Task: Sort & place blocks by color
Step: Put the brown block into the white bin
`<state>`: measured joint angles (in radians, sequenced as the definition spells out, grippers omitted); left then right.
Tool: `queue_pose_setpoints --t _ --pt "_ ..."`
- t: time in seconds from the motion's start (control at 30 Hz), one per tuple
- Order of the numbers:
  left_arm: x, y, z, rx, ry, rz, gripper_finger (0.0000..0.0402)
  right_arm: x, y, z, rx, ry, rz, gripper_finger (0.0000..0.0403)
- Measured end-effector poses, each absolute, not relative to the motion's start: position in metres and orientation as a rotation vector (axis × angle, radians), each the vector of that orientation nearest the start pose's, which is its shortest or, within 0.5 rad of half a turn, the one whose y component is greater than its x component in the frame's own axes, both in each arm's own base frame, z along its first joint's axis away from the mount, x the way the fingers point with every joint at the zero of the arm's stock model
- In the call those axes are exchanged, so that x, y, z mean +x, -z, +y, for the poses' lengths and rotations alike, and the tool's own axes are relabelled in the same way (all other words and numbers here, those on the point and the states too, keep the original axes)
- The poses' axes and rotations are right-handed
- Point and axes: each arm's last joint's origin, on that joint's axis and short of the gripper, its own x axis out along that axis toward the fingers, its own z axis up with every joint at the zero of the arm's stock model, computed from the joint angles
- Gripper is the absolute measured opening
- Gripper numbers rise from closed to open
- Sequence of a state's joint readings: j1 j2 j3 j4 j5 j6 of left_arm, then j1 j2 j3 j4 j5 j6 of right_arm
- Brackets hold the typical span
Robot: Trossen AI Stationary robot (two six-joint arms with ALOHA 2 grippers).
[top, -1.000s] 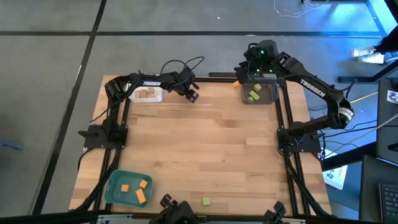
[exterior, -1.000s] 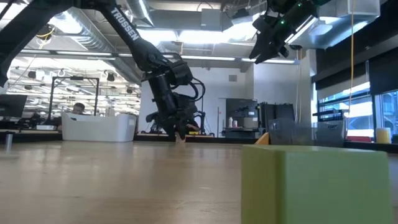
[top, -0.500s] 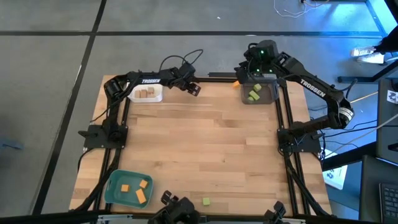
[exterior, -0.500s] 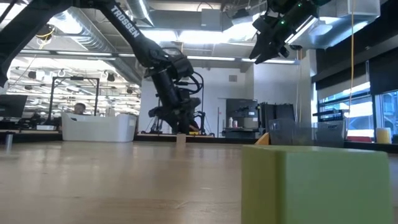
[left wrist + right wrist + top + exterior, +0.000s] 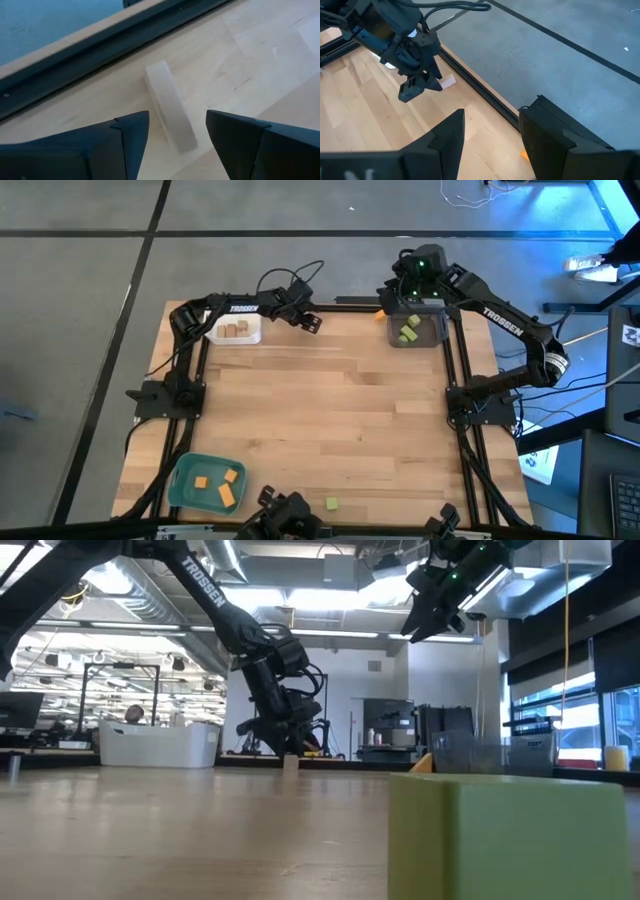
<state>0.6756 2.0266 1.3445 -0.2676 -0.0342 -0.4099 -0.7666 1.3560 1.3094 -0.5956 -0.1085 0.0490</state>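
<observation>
My left gripper (image 5: 311,323) is open near the table's far edge, just right of the white tray (image 5: 235,332), which holds tan blocks (image 5: 236,330). In the left wrist view its fingers stand on either side of a pale tan block (image 5: 170,107) that lies flat on the table, apart from both. The low view shows that block (image 5: 290,762) under the gripper (image 5: 285,745). My right gripper (image 5: 408,292) hangs open, high over the far side of the grey tray (image 5: 415,330), which holds green blocks (image 5: 408,332).
A teal tray (image 5: 205,483) with orange blocks sits at the near left corner. One green block (image 5: 331,504) lies at the near edge and fills the low view's foreground (image 5: 510,835). An orange block (image 5: 381,313) lies left of the grey tray. The middle of the table is bare wood.
My left gripper has moved a short way toward the table's far edge and risen a little off the tabletop. The tan block, earlier covered by its fingertips in the low view, now shows lying on the table beneath it. My right arm has kept still.
</observation>
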Motion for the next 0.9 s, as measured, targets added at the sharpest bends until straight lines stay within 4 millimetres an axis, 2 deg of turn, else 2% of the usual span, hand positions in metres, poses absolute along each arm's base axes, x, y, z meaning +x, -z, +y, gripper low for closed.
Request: queue_pose_setpoints --t 0.1,0.6,0.9 --pt "0.3254 -0.1537 0.2656 -0.676 -0.846 0.784 0.0178 0.21 -0.3522 -0.1979 0.322 0.651 0.577 0.0188" --pt "0.3212 -0.1535 0.2679 -0.711 -0.814 0.799 0.0037 0.21 -0.3522 -0.1979 0.322 0.651 0.577 0.0188" --pt "0.317 -0.1626 0.2633 -0.705 -0.782 0.827 0.003 0.2101 -0.3521 -0.1978 0.321 0.65 0.578 0.0188"
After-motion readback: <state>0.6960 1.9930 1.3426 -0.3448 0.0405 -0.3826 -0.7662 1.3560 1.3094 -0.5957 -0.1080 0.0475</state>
